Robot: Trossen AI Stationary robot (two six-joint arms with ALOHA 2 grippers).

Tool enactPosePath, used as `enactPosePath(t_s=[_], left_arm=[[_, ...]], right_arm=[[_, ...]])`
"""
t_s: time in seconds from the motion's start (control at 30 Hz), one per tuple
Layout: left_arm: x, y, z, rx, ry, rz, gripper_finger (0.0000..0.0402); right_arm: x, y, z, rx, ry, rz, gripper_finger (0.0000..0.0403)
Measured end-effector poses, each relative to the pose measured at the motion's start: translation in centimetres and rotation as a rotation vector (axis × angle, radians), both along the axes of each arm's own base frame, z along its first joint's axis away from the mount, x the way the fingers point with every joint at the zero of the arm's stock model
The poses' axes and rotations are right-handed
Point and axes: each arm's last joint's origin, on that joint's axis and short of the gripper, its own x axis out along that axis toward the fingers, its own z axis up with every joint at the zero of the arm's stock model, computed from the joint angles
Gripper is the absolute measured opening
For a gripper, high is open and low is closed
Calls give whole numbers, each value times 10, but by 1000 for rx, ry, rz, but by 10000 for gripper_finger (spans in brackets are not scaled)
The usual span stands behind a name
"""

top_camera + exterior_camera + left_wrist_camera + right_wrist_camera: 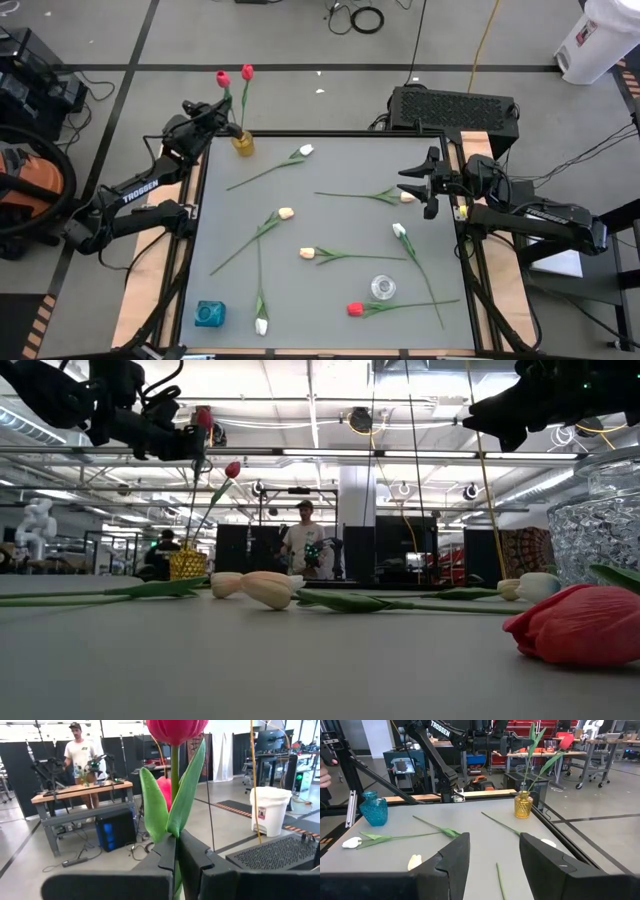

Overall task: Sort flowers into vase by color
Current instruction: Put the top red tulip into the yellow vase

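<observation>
My left gripper (226,113) is closed on the stem of a red tulip (222,79), and this stem stands nearly upright, with its low end going down into the yellow vase (243,144) at the far left corner of the table (340,225). So the long axis of the flower is vertical and the vase lies directly under my fingers; I judge that the coming move is only to let go and lift away, without pushing the second red tulip (247,72) that already stands in the same vase. In my left wrist view the green leaves and the red head rise straight between my two dark fingers (165,860), which confirms the grip. My right gripper (432,183) hangs with its fingers apart and holds nothing, at the right edge of the table, and the nearest flower to it is the pale tulip (407,197) lying just beside it, stem pointing toward the middle of the table. The other flowers lie flat and scattered on the grey surface: cream and white ones in the middle, one red tulip (355,309) near the clear glass vase (383,288) at the near side, and a blue vase (209,314) at the near left corner (still empty, as far as I can see). Behind the table is a large workshop, with a person (303,545) standing far off.
</observation>
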Motion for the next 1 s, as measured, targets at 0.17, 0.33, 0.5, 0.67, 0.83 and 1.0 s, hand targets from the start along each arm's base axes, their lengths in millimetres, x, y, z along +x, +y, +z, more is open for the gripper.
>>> enactPosePath(t_s=[0.17,0.33,0.5,0.67,0.83,1.0], left_arm=[[0,0,0,0,0,-7,19],[0,0,0,-1,1,-19,64],[1,0,-1,-7,7,-36,107],[2,-1,-7,-57,40,-42,116],[1,-1,-12,-103,79,-42,117],[-1,-4,-11,-88,115,-41,117]], right_arm=[[0,0,0,0,0,0,164],[0,0,0,0,0,0,164],[0,0,0,0,0,0,164],[0,0,0,1,0,0,164],[0,0,0,6,-1,-1,164],[0,0,0,7,-1,-1,164]])
